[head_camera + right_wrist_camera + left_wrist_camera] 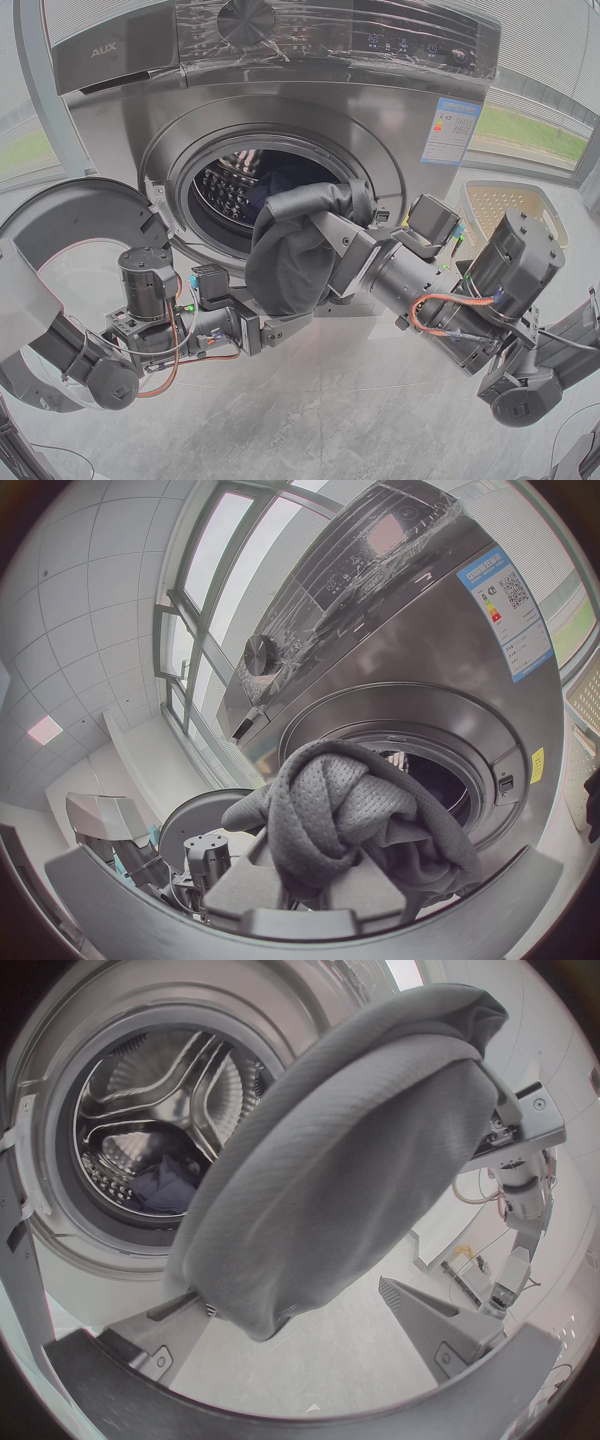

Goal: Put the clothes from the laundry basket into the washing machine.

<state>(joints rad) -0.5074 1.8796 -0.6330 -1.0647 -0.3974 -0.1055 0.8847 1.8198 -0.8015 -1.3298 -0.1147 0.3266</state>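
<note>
Head view: right pincer [331, 228] clamped on grey garment [290, 250] at the mouth of the washing machine [400, 131]. Top fold at door ring, bulk hanging outside. Left pincer [294, 325] just under hanging end. Laundry basket [500, 200] on floor, right of machine.

Left wrist view: left pincer spread wide, holding nothing. Garment hem resting against one finger [181, 1316]. Dark cloth [162, 1188] lying in drum.

Right wrist view: fabric bunched between closed fingers [250, 880]. Judged soft, light, limp, likely to drape and snag on ring. Best hold is the bunched fold, with the hanging end lifted.

right claw [312, 883] tips under garment [350, 817], basket [503, 201] part hidden
</note>
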